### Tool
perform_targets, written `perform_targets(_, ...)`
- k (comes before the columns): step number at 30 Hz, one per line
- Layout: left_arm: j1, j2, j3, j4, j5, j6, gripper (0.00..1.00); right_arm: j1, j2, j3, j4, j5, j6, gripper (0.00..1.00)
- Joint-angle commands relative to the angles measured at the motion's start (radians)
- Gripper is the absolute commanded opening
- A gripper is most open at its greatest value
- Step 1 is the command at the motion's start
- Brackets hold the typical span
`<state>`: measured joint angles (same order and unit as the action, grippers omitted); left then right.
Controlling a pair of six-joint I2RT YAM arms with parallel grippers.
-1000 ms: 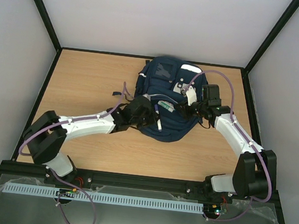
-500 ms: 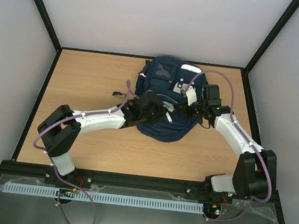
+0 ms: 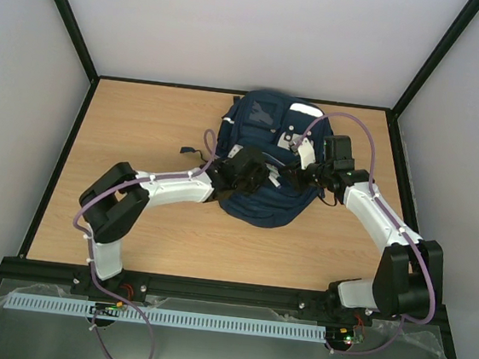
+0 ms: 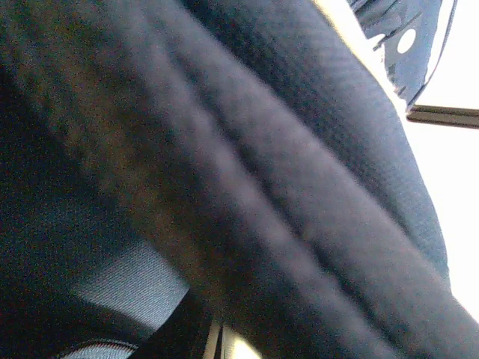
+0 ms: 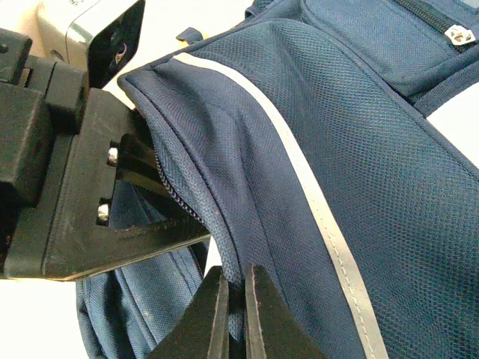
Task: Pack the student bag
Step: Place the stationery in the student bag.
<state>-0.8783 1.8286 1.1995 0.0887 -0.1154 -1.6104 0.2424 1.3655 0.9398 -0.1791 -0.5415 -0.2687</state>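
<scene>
- The student bag (image 3: 266, 131) lies flat at the far middle of the wooden table (image 3: 140, 143), close to the back edge, with its front pockets facing up.
- From the right wrist camera I see a white reflective stripe (image 5: 299, 179) running down the navy mesh and a zip pull (image 5: 458, 35) on a pocket at the top right.
- My right gripper (image 5: 236, 299) has its claw pinched tight on a fold of the bag's fabric at the edge of the opening, beside the zip teeth (image 5: 176, 198), and holds that edge raised.
- My left gripper (image 3: 255, 174) reaches in from the left, nose pushed into the same opening, just beside the right one.
- The left wrist camera gives me only blurred navy cloth pressed up close. The left fingertips are buried in it, so I cannot tell whether that claw is closed or carrying anything.
</scene>
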Motion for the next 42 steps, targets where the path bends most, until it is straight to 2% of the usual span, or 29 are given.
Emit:
perform_targets(1, 0.003, 0.02, 0.043, -0.001, -0.072, -0.051, 0.06, 0.001, -0.005, 0.02, -0.037, -0.031, -0.004, 0.01)
perform_targets(9, -0.002, 0.052, 0.068, -0.037, -0.154, -0.088, 0.11, 0.001, -0.002, 0.021, -0.039, -0.034, -0.004, 0.01)
perform_targets(20, -0.006, 0.043, 0.06, -0.012, -0.152, -0.083, 0.31, 0.001, 0.003, 0.022, -0.04, -0.035, -0.004, 0.01)
perform_targets(28, -0.025, -0.016, 0.032, -0.021, -0.16, -0.085, 0.33, 0.001, 0.001, 0.022, -0.042, -0.035, -0.004, 0.01)
perform_targets(36, -0.062, -0.096, 0.008, -0.1, -0.152, -0.093, 0.34, 0.001, -0.001, 0.021, -0.042, -0.035, -0.003, 0.01)
perform_targets(39, -0.067, -0.137, -0.008, -0.115, -0.129, -0.058, 0.34, 0.001, -0.004, 0.022, -0.042, -0.037, -0.003, 0.01)
perform_targets(42, -0.071, -0.193, -0.02, -0.142, -0.101, 0.048, 0.35, 0.001, -0.009, 0.021, -0.043, -0.036, -0.004, 0.01)
